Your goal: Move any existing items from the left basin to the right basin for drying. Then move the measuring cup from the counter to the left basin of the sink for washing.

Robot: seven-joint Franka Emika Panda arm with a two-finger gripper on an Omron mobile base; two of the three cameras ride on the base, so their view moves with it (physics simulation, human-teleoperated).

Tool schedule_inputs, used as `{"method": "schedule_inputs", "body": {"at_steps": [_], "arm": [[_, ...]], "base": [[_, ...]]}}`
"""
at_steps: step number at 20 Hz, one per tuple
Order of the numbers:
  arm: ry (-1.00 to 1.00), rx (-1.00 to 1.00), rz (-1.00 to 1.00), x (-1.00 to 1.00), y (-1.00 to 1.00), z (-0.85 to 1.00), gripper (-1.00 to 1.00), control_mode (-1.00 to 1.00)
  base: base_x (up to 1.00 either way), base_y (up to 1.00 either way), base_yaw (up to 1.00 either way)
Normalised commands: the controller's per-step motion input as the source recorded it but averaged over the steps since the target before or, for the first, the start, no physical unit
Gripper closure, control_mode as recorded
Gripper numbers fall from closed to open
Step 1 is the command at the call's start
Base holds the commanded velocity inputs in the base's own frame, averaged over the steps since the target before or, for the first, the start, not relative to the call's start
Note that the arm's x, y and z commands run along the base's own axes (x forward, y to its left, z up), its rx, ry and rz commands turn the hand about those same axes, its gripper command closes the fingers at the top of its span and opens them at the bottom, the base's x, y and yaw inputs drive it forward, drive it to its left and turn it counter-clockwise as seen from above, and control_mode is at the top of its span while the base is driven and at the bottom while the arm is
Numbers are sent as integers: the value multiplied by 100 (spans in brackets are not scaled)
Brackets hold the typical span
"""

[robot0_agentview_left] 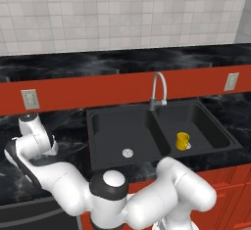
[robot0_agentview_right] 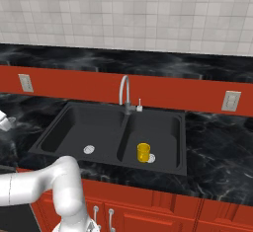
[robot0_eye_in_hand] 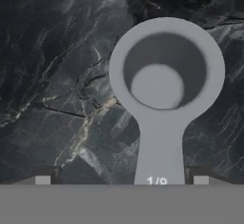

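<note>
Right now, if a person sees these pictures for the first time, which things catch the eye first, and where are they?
The small bright yellow mug stands out most, upright in the narrower black basin beside its silver drain. Next is the grey round measuring cup with a long straight handle, lying on the glossy black marble counter directly under the open gripper. The wider basin holds nothing but its drain.

glossy white rounded arm (robot0_agentview_left: pixel 162 195) segments, dark joint rings, small dark fingertips (robot0_eye_in_hand: pixel 199 176)
</note>
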Motion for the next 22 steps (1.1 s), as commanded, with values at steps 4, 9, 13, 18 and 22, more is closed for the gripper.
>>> {"method": "schedule_inputs", "body": {"at_steps": [4, 9, 13, 18, 22], "arm": [[0, 0, -2, 10, 0, -6, -100, -100], [2, 0, 0, 7, 6, -10, 100, -100], [2, 0, 0, 0, 0, -1, 100, -100], [-2, 0, 0, 0, 0, 1, 100, -100], [-8, 0, -1, 0, -12, 25, 100, -100]], "base": [[0, 0, 0], [0, 0, 0], [0, 0, 0], [0, 0, 0], [0, 0, 0]]}}
